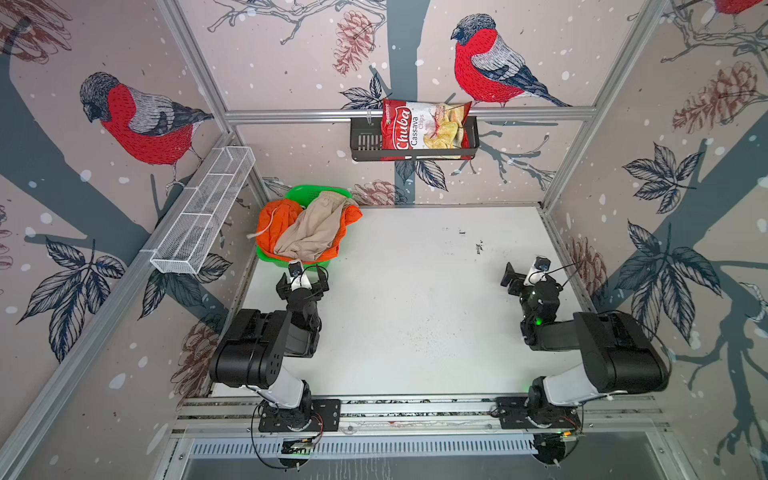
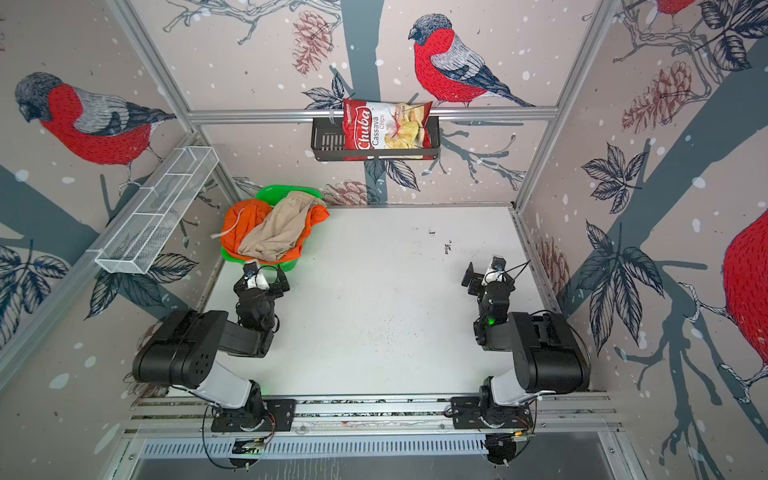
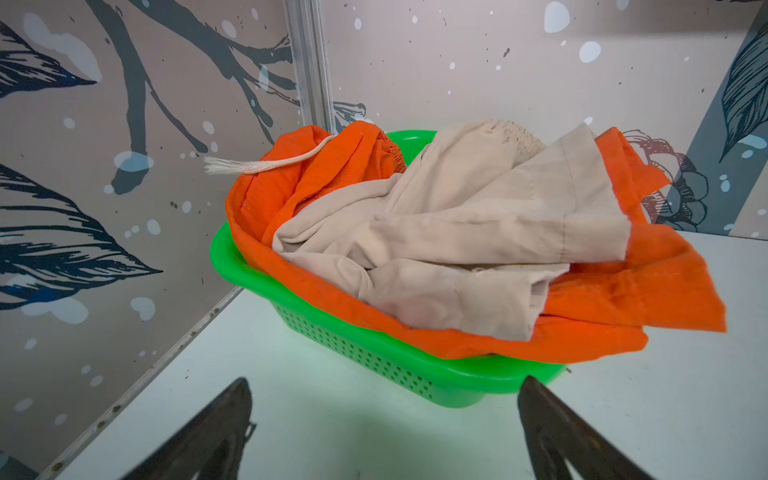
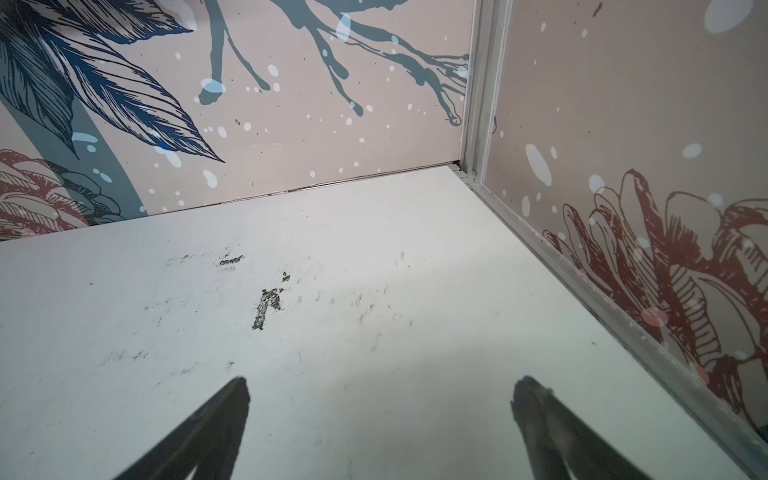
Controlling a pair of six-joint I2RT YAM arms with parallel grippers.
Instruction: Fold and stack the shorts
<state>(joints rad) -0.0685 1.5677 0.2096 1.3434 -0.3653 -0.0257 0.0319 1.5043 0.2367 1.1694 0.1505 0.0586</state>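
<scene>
Both pairs of jaws are being held spread wide and empty: the left gripper [image 3: 384,386] is being aimed at the green basket [image 3: 374,357] just ahead of it, while the right gripper [image 4: 382,380] is being kept over bare table [image 1: 415,311], well apart from any cloth. The shorts are being shown heaped in that basket at the table's far left corner, the beige shorts [image 3: 457,232] being carried on top of the orange shorts [image 3: 648,291], whose hems are spilling over the rim. No folding is being done yet; the step in hand is judged to be lifting out the first pair. It is likely being best served by taking the beige pair, since it is uppermost, pinched at a hem or the gathered waistband and raised clear of the rim, so that the light basket and the orange cloth are not being dragged along. The fabric is being seen as soft, matte and deeply creased; a frayed white drawstring [image 3: 266,166] is trailing off the orange waist, against glossy perforated plastic and a scuffed white tabletop.
</scene>
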